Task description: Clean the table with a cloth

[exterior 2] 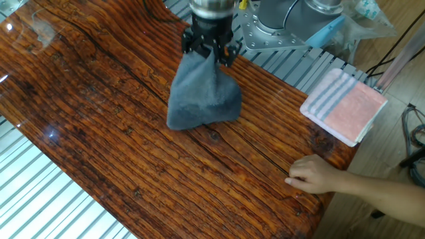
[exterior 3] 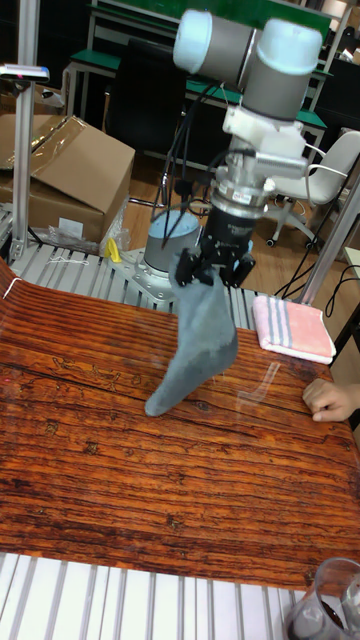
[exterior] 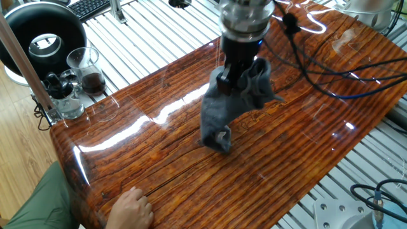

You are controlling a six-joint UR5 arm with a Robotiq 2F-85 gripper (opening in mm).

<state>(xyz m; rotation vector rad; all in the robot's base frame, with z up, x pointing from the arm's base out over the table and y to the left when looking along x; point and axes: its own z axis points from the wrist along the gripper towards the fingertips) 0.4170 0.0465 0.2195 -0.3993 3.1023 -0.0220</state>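
One cloth (exterior 3: 200, 340) hangs clenched in my gripper (exterior 3: 222, 268), its lowest corner hanging clear above the table (exterior 3: 120, 470).

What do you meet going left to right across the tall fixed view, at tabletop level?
Cardboard box → blue-grey cloth hanging from the pincer → folded pink striped towel → person's hand.

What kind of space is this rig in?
Probably a robotics lab or workshop: the glossy reddish-brown wood-grain table sits on silver slatted metal framing, with a cardboard box and green-topped workbenches behind.
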